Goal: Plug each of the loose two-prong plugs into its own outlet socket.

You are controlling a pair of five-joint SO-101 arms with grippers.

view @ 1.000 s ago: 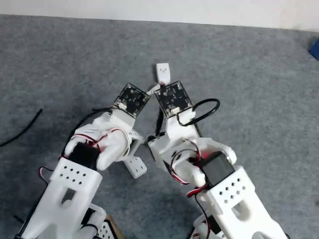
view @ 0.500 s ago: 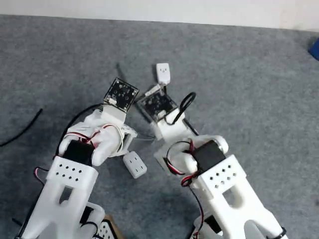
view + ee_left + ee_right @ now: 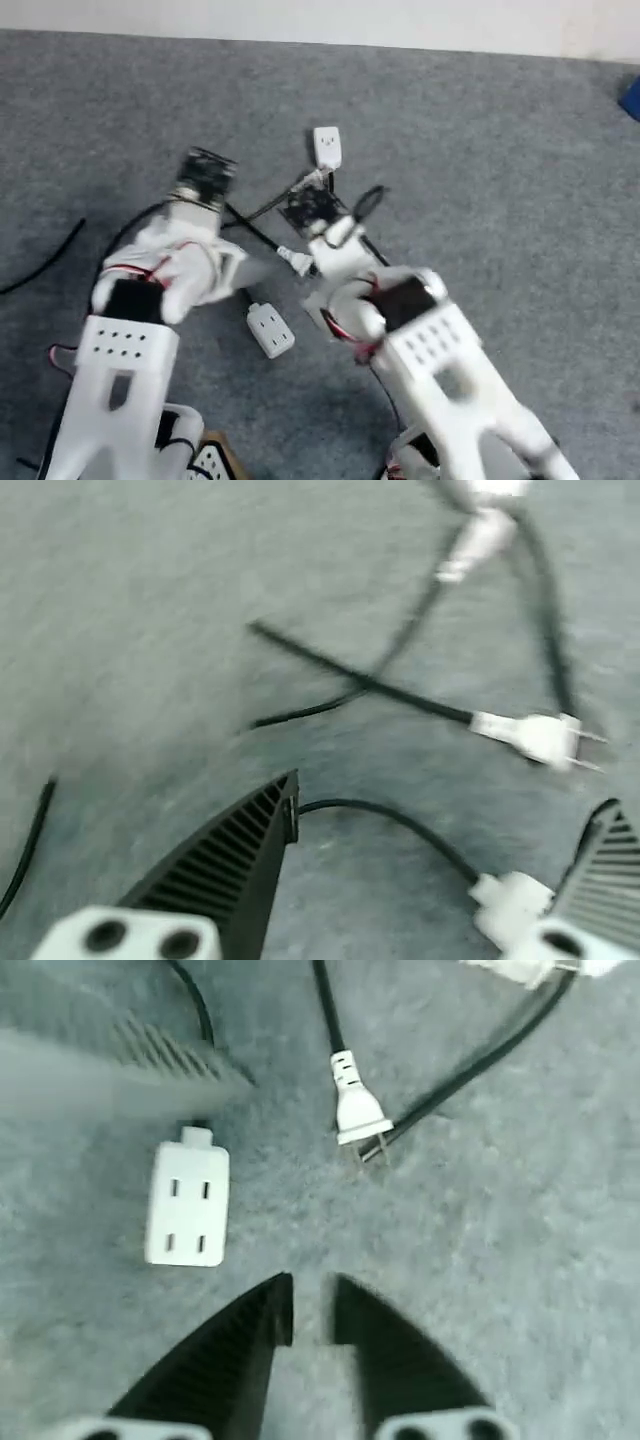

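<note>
High view. Two white arms enter from the lower edge over a grey, carpet-like worktop [image 3: 500, 150]; the left arm [image 3: 150, 290] occupies the lower left, the right arm [image 3: 400, 310] the lower right.

(a) Two-slot-pair outlet socket block [image 3: 270, 330], white, lying flat at lower centre between the two arms, with nothing plugged into it.

(b) Loose two-prong plug [image 3: 293, 260], white on a black cord, lying on the worktop just above block (a) at frame centre, apart from both sockets.

(c) Second outlet socket [image 3: 327, 147], white, at upper centre. Another white plug [image 3: 316, 180] lies just below it; whether it is seated cannot be told.

(d) Stray black cable [image 3: 40, 260] at the left edge; blue object [image 3: 632, 95] at the right edge.

Left wrist view. The left hand [image 3: 450, 800] is spread wide and empty above the worktop. Plug (b) lies beyond it, prongs bare [image 3: 540, 738].

Right wrist view. The right hand [image 3: 312, 1305] is almost pressed together, with a narrow slit between the fingertips and nothing in it. It hangs over bare worktop, near block (a) [image 3: 187, 1205] and plug (b) [image 3: 358, 1110], and touches neither.
</note>
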